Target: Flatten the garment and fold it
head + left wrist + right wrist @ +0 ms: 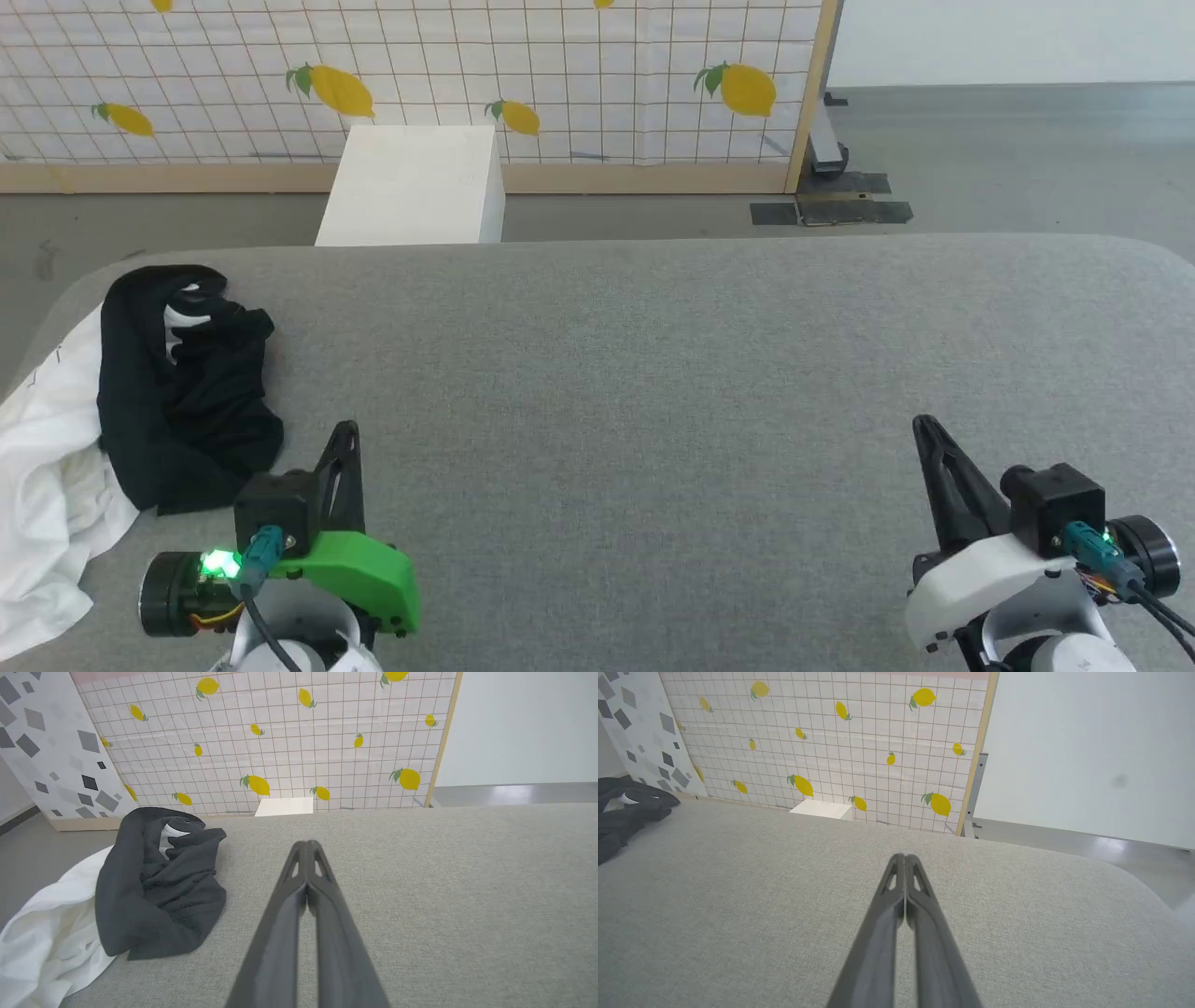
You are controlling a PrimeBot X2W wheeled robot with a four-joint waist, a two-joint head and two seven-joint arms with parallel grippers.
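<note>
The garment (140, 411) is bunched in a heap at the left end of the grey table (653, 373), black part on top, white part spilling over the table's left edge. The left gripper (347, 431) is seen at lower left, fingers pressed together, nothing held, just beside the black cloth. The right gripper (924, 427) is at lower right, fingers together, empty, well apart from the garment. A white box (411, 187) stands behind the table, before a lemon-print screen (560, 84).
</note>
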